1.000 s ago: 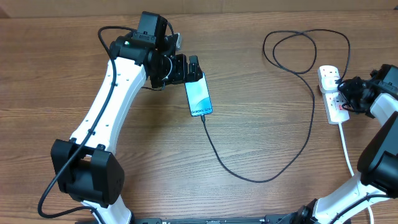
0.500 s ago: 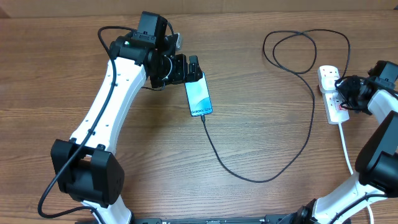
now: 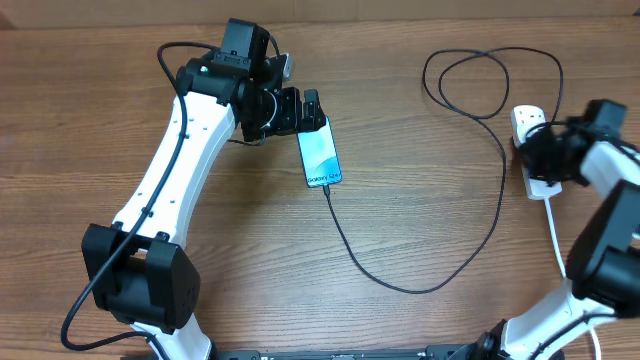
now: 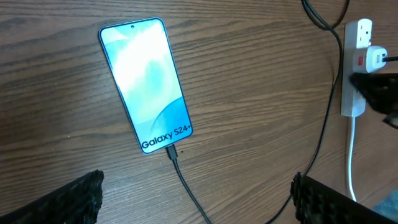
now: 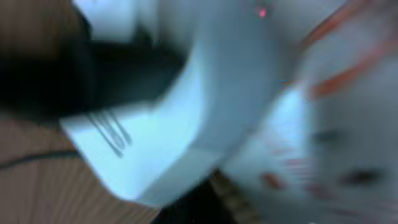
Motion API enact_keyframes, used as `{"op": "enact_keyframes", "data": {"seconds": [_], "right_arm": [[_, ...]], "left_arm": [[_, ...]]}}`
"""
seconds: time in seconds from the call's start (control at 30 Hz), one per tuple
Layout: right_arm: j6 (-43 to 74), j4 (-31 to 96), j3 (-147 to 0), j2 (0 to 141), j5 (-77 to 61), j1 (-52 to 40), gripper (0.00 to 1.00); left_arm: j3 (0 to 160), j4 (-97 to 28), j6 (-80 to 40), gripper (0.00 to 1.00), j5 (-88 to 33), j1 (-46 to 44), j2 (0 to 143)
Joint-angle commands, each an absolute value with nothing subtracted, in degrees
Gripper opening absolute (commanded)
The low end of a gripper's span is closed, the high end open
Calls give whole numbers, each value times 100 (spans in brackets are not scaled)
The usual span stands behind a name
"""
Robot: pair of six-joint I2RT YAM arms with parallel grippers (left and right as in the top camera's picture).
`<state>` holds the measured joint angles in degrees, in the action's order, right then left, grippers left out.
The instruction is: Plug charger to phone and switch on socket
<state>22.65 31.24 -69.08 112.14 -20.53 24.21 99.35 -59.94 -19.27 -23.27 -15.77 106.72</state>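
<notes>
phone (image 3: 320,152): flat, teal screen up | charger (image 4: 171,152): tip in phone's bottom edge | socket (image 3: 522,122): white, well right

The white-and-black left arm (image 3: 170,170) stretches from its base at 7 o'clock to 11 o'clock. Its black two-finger left gripper (image 3: 306,108) points toward 3 o'clock, fingers (image 4: 74,196) spread wide. The white-and-black right arm (image 3: 610,230) stretches from 5 o'clock to 3 o'clock. Its black right gripper (image 3: 545,155) points toward 9 o'clock and is too blurred to show how the jaws stand.

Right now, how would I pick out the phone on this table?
On the wooden table, look beside the tip of the white left arm. There lies a slim rectangular phone with a glossy light-blue screen; only it reads Galaxy S24+ and has the thin black cable in its end.
</notes>
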Motion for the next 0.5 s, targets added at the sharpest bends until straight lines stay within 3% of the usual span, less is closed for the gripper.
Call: {"op": "enact_keyframes", "data": {"seconds": [0.0,0.2,0.47], "right_arm": [[2252,3194,-6755,11450,-2432,2283,4],[2250,3717,-6764,10919,-2215,2447,4],[2283,4541,-6764,9139,-696,2580,4]], "left_arm": [[9942,-5977,-1841,100,-2248,-1623,10571],[9942,-6025,-1839,100,-2250,-1621,10527],[9948,-6230,-1734,100,-2250,-1621,10328]]}}
